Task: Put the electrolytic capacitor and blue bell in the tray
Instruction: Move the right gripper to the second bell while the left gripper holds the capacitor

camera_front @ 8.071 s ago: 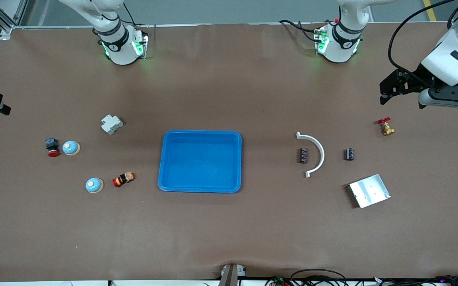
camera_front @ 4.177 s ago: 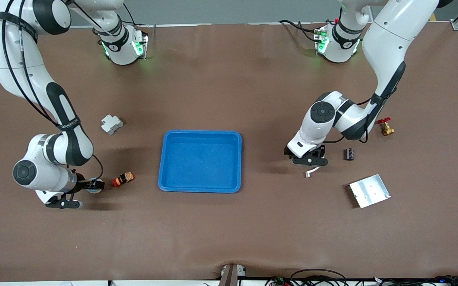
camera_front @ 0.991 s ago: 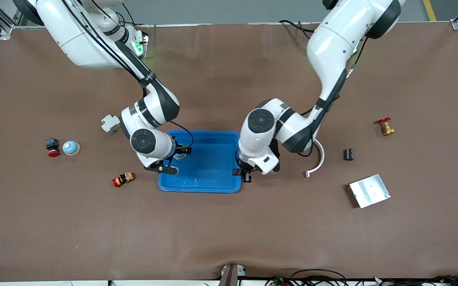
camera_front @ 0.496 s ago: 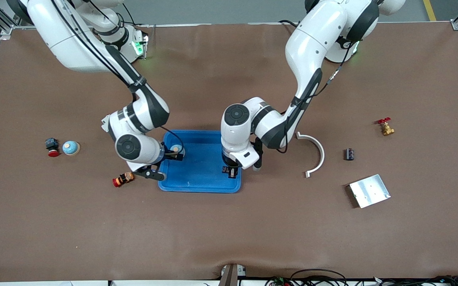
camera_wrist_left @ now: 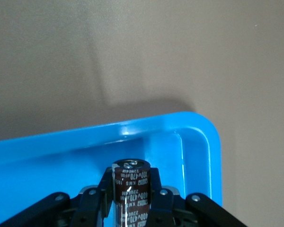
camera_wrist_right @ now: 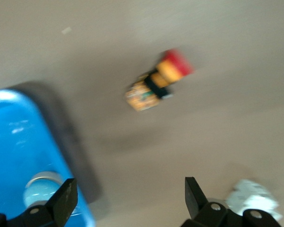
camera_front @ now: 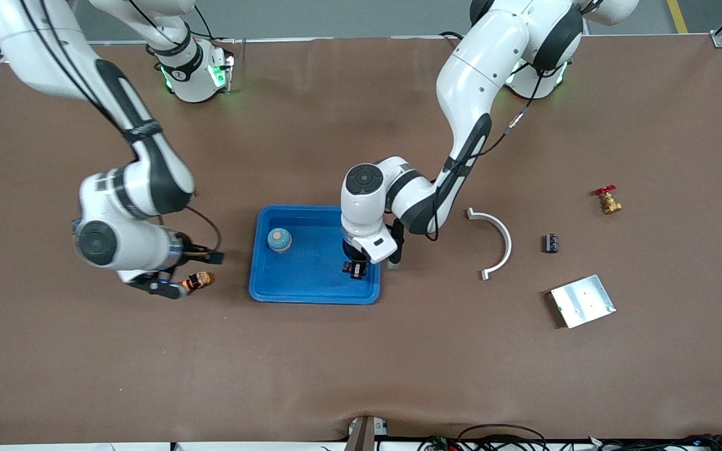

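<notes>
The bright-blue tray (camera_front: 317,288) lies mid-table. A blue bell (camera_front: 279,240) sits in it, at the side toward the right arm's end; it also shows in the right wrist view (camera_wrist_right: 41,187). My left gripper (camera_front: 355,269) is over the tray's corner toward the left arm's end, shut on a dark brown electrolytic capacitor (camera_wrist_left: 132,189) held upright over the tray floor (camera_wrist_left: 47,165). My right gripper (camera_front: 187,271) is open and empty, over the table beside the tray and above a red and orange push button (camera_front: 197,281).
A white curved piece (camera_front: 497,241), a second small black capacitor (camera_front: 549,243), a silver metal plate (camera_front: 582,300) and a brass valve (camera_front: 607,201) lie toward the left arm's end. The right arm hides the things under it.
My right gripper has let go of the blue bell in the tray and drawn back toward the right arm's end. My left gripper moved slightly farther in over the tray with the capacitor.
</notes>
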Controlling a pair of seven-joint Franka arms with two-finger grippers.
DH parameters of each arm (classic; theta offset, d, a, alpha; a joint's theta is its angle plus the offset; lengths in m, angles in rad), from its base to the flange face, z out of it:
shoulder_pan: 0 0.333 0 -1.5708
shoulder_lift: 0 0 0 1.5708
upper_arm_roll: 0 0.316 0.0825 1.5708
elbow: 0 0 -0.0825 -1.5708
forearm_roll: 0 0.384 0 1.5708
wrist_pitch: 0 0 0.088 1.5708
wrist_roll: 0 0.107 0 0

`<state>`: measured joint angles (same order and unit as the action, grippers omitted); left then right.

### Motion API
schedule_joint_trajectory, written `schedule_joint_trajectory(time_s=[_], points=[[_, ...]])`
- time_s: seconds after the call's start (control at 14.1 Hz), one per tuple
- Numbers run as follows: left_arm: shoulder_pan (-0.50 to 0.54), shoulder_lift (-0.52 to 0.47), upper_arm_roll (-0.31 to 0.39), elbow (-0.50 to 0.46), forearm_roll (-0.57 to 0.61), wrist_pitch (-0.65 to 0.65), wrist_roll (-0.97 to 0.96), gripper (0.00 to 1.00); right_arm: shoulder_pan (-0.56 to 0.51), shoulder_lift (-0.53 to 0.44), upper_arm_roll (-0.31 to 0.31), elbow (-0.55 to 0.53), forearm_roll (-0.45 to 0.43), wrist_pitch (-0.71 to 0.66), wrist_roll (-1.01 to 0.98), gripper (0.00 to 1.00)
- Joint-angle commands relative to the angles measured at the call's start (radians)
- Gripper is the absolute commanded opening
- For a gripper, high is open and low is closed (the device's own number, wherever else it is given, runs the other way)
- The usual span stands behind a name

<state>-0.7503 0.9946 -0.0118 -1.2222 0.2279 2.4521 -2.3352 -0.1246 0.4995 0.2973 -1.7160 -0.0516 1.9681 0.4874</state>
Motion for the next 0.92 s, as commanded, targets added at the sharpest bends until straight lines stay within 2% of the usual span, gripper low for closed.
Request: schedule_joint_trajectory(time_s=[0.0,0.28,0.5,0.64,0.85], points=[[-0.027,0.022,0.03,0.036,-0.021,0.015,0.0,0.0,-0.096,-0.03,0.013,-0.059,-0.071,0.003,-0.054,1.0],[-0.04,0.029,0.032,0.036,-0.021,0.015,0.0,0.0,-0.21,-0.104,0.011,-0.154,-0.158,0.058,-0.064,1.0],[-0.041,0.03,0.033,0.035,-0.021,0.015,-0.001,0.0,-0.328,-0.124,0.013,-0.232,-0.163,0.133,-0.157,1.0],[-0.041,0.036,0.033,0.035,-0.021,0.015,-0.001,0.0,-0.406,-0.125,0.013,-0.301,-0.162,0.246,-0.208,1.0],[-0.041,0.049,0.035,0.035,-0.021,0.015,-0.018,0.0,-0.446,-0.13,0.016,-0.336,-0.16,0.281,-0.216,1.0]])
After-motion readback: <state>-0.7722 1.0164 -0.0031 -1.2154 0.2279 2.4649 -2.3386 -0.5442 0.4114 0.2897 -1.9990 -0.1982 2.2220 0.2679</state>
